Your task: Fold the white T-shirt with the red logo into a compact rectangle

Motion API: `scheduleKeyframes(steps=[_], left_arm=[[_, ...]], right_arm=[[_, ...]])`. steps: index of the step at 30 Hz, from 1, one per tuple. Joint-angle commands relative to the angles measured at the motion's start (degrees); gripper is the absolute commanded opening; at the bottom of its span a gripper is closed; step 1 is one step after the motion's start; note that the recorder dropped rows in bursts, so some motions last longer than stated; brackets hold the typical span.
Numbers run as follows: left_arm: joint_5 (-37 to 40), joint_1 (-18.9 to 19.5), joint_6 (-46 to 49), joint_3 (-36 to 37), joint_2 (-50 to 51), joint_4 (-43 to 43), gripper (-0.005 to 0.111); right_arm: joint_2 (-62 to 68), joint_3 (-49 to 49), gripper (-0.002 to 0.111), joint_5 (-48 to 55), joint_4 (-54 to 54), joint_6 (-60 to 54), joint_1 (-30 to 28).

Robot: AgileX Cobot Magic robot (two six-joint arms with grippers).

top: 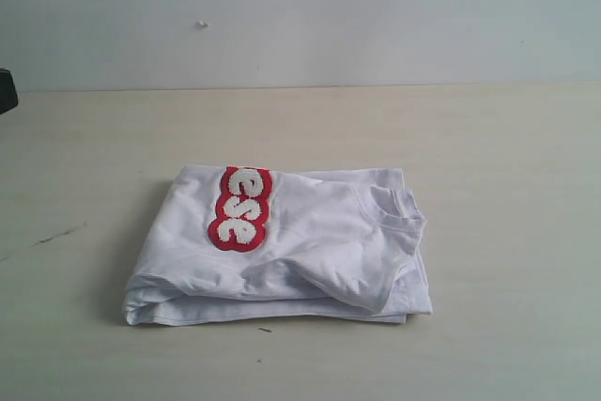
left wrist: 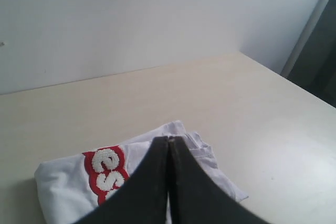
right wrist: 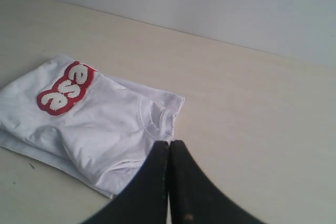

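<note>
The white T-shirt (top: 282, 246) lies folded in a rough rectangle in the middle of the pale table, its ribbed collar (top: 399, 213) on the right side. The red logo (top: 240, 208) faces up on the top layer with only some of its white letters showing. The shirt (left wrist: 63, 184) and logo (left wrist: 105, 169) also appear in the left wrist view, behind my left gripper (left wrist: 168, 139), which is shut and holds nothing. My right gripper (right wrist: 169, 143) is shut too and empty, raised well above the table. Only a dark part of my left gripper shows in the exterior view.
The light wooden table (top: 507, 157) runs back to a white wall (top: 310, 16). A dark part of my left gripper shows at the far left edge. A dark vertical frame (left wrist: 315, 40) stands beyond the table's corner in the left wrist view.
</note>
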Motion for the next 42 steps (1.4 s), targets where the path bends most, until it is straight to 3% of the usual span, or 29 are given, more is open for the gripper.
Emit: scheduleKeyframes(steps=[1, 21, 25, 30, 34, 42], left_arm=[[0.0, 0.0, 0.2, 0.2, -0.8, -0.2, 0.000], [0.0, 0.0, 0.1, 0.2, -0.8, 0.2, 0.000], [-0.4, 0.0, -5.2, 0.2, -0.8, -1.0, 0.000], [-9.6, 0.0, -13.6, 0.2, -0.8, 0.1, 0.000], [-15.3, 0.0, -22.2, 0.2, -2.5, 12.7, 0.000], [-22.5, 0.1, -49.5, 0.2, -8.0, 44.2, 0.000]], right_arm=[[-0.2, 0.3, 0.000, -0.1, 0.2, 0.0, 0.1], [-0.2, 0.3, 0.000, -0.1, 0.9, 0.0, 0.1], [-0.2, 0.3, 0.000, -0.1, 0.9, 0.0, 0.1], [-0.2, 0.3, 0.000, -0.1, 0.9, 0.0, 0.1], [-0.2, 0.3, 0.000, -0.1, 0.9, 0.0, 0.1], [-0.2, 0.3, 0.000, -0.1, 0.9, 0.0, 0.1]])
